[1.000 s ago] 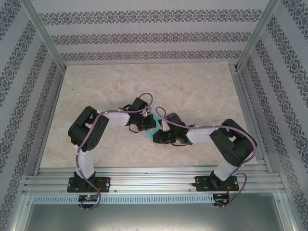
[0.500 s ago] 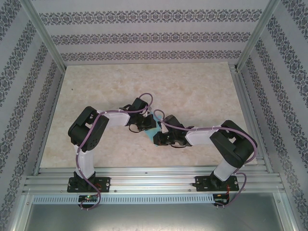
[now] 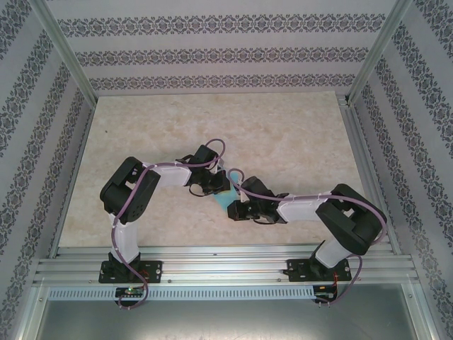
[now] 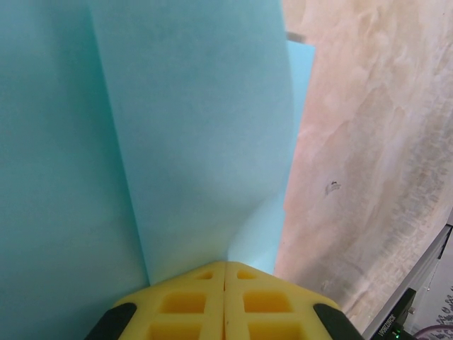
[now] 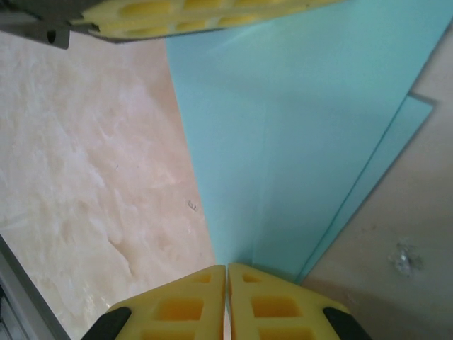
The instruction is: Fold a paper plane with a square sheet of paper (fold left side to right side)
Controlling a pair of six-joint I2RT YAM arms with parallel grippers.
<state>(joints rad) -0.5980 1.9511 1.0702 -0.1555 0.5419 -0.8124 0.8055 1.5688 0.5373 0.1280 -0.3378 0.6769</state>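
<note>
Evidently the left end effector (image 4: pixel 225 265) and right end effector (image 5: pixel 226 268) each press down on the folded paper (image 4: pixel 191 142).

One camera high, two on the wrists, all meeting on the blue paper (image 4: pixel 198 142).
Up top, we're above and behind the arm bases, looking down across the whole table (image 3: pixel 283 127) from well back. The left wrist camera peers out past the left gripper (image 4: pixel 225 268), right up close to the blue paper. The right wrist camera does likewise past the right gripper (image 5: pixel 226 269), facing the opposite way, and there's the left gripper's yellow tip along its top edge.
</note>
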